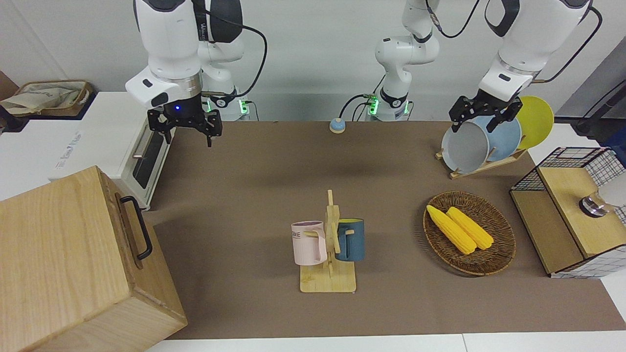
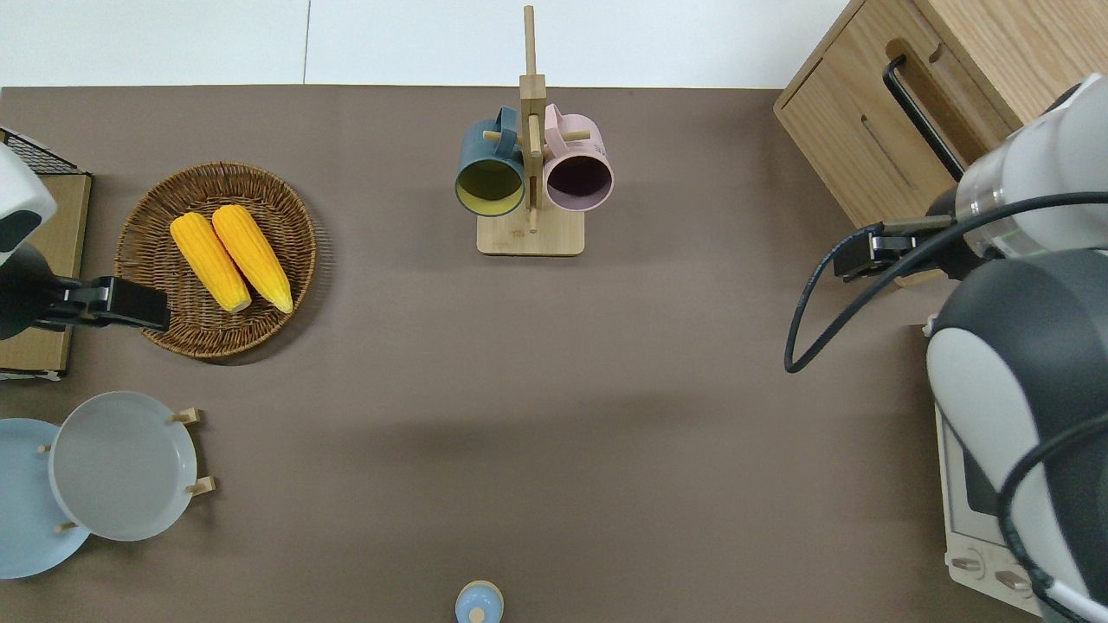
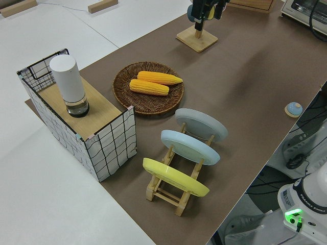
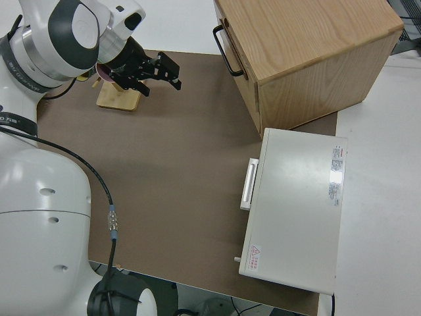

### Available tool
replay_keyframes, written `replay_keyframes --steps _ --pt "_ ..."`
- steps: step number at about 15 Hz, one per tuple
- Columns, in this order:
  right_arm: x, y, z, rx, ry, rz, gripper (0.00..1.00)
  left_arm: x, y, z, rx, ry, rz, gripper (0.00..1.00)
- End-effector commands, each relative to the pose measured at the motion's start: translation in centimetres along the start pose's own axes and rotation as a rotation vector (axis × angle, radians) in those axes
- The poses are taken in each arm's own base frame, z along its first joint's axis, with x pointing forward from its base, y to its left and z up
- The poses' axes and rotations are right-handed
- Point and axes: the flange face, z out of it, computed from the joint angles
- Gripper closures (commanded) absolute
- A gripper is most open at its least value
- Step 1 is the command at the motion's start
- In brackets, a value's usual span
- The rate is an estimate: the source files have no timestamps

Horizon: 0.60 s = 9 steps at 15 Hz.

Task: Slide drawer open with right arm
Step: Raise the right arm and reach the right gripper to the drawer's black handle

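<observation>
Both arms are glossy white Franka arms with rounded shells, dark grey-black joint sections and a silver ring at the wrist. The right arm point(image 1: 168, 44) carries grey lettering on its link, a small blue light on its black wrist block and a black cable point(image 2: 831, 294) looping alongside. Each base point(image 1: 391, 105) shows a green light, and the grippers are black.

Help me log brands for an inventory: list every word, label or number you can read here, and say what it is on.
"FRANKA EMIKA": on the robot base, in the left side view.
"ME": visible end of a word on the pink mug.
Printed label and warning sticker on top of the toaster oven: too small to read.
Lettering along the right arm: too blurred to read.
</observation>
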Motion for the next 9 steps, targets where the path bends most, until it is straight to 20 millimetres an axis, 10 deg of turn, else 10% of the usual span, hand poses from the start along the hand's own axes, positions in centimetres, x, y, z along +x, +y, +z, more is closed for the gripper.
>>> replay_keyframes --steps 1,9 --pt "1.3 -3.2 0.7 -0.177 0.049 -0.084 0.011 0.1 -0.1 -0.4 0.016 -0.005 0.011 0.01" --pt "4.3 -7.1 5.2 -0.513 0.227 -0.22 0.011 0.1 -0.1 -0.4 0.016 -0.005 0.011 0.01"
